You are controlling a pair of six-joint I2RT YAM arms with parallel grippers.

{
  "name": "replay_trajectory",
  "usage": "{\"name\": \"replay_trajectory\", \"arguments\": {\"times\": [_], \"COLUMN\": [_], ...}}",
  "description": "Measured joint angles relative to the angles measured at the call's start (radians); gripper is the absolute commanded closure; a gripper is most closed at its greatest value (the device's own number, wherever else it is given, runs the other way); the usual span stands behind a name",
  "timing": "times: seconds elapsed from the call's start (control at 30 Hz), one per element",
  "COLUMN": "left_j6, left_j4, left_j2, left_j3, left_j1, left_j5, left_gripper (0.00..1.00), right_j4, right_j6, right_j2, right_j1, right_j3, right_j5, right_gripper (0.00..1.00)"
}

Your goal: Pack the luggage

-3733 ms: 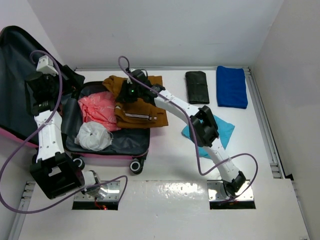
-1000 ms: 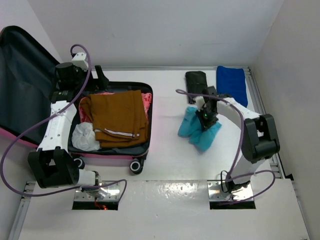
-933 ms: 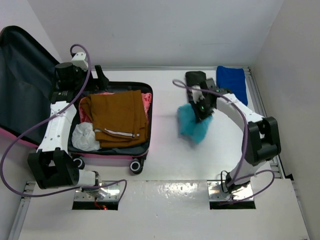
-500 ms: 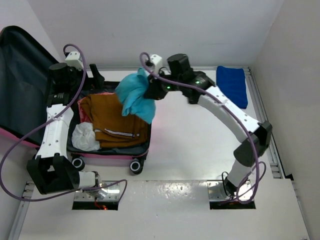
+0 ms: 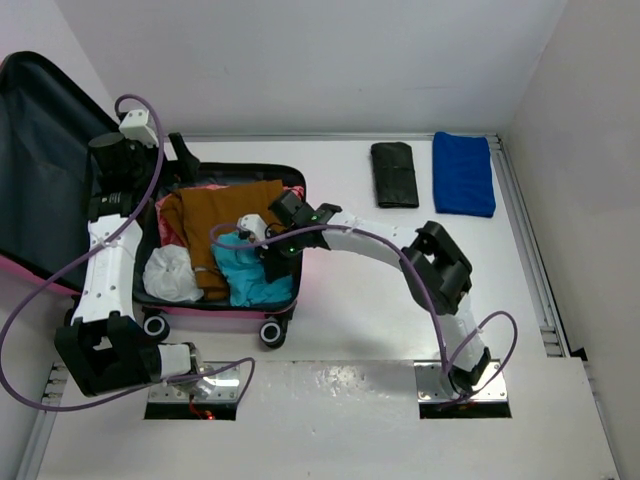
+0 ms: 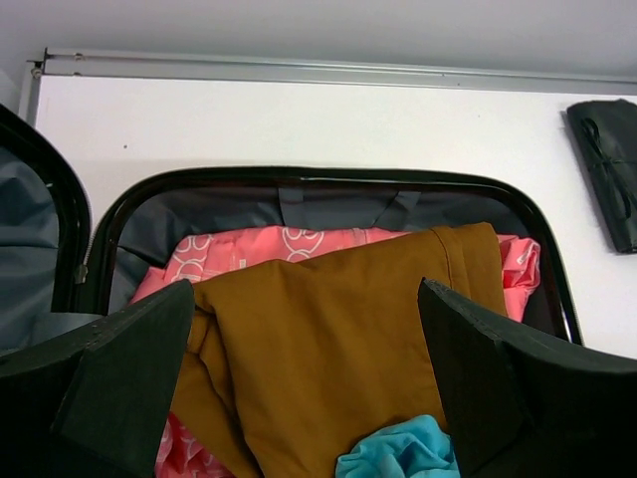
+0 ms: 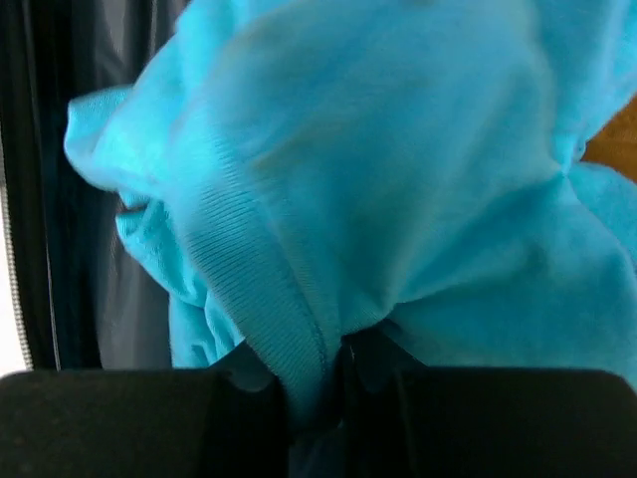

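Note:
The pink suitcase (image 5: 215,312) lies open at the left, its dark-lined lid (image 5: 40,150) raised. Inside lie a brown garment (image 5: 235,215), a pink cloth (image 5: 292,195) and a white bundle (image 5: 170,272). My right gripper (image 5: 272,250) is shut on a turquoise cloth (image 5: 250,275), which rests in the near right part of the suitcase; the cloth fills the right wrist view (image 7: 378,179). My left gripper (image 5: 185,155) is open and empty above the suitcase's far edge; its fingers (image 6: 119,378) frame the brown garment (image 6: 338,349) and the turquoise cloth (image 6: 398,458).
A folded black item (image 5: 394,173) and a folded blue cloth (image 5: 463,172) lie at the back right of the white table. The suitcase's black wheels (image 5: 272,332) face the near edge. Side walls close in left and right.
My right gripper carried the turquoise cloth from the table's middle right, across and down into the suitcase. The left arm has shifted a little toward the lid.

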Motion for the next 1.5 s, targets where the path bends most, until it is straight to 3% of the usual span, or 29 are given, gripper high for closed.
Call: {"name": "replay_trajectory", "arguments": {"times": [0.03, 0.17, 0.37, 0.5, 0.67, 0.8, 0.97, 1.23, 1.33, 1.37, 1.47, 1.5], "left_j6": [0.001, 0.006, 0.01, 0.011, 0.011, 0.011, 0.01, 0.008, 0.008, 0.008, 0.008, 0.008], "left_j4": [0.0, 0.0, 0.001, 0.003, 0.016, 0.03, 0.03, 0.021, 0.021, 0.021, 0.021, 0.02], "left_j2": [0.0, 0.0, 0.008, 0.018, 0.028, 0.038, 0.053, 0.056, 0.056, 0.056, 0.056, 0.056], "left_j3": [0.0, 0.0, 0.003, 0.006, 0.031, 0.042, 0.043, 0.043, 0.043, 0.043, 0.043, 0.043], "left_j1": [0.001, 0.006, 0.006, -0.001, -0.017, -0.029, -0.034, -0.037, -0.036, -0.036, -0.036, -0.036], "left_j5": [0.0, 0.002, 0.01, 0.013, 0.004, -0.006, -0.026, -0.06, -0.071, -0.074, -0.082, -0.085], "left_gripper": [0.01, 0.01, 0.01, 0.01, 0.01, 0.01, 0.01, 0.01, 0.01, 0.01, 0.01, 0.01], "right_j4": [0.001, -0.029, -0.085, -0.022, 0.061, 0.048, 0.037, 0.014, 0.02, 0.024, 0.025, 0.024], "right_j6": [-0.032, -0.09, 0.02, 0.201, 0.374, 0.449, 0.501, 0.536, 0.536, 0.536, 0.528, 0.525], "right_j2": [-0.006, -0.044, -0.131, -0.218, -0.282, -0.144, 0.097, 0.289, 0.291, 0.291, 0.297, 0.303], "right_j1": [0.0, 0.002, -0.067, -0.226, -0.459, -0.558, -0.616, -0.661, -0.668, -0.668, -0.668, -0.668], "right_j3": [-0.006, -0.029, 0.051, 0.151, 0.193, 0.27, 0.279, 0.32, 0.346, 0.351, 0.353, 0.353], "right_j5": [0.002, 0.032, 0.063, 0.113, 0.372, 0.6, 0.773, 0.812, 0.805, 0.801, 0.785, 0.779], "right_gripper": [0.66, 0.33, 0.18, 0.16, 0.14, 0.08, 0.03, 0.03, 0.11, 0.2, 0.34, 0.34]}}
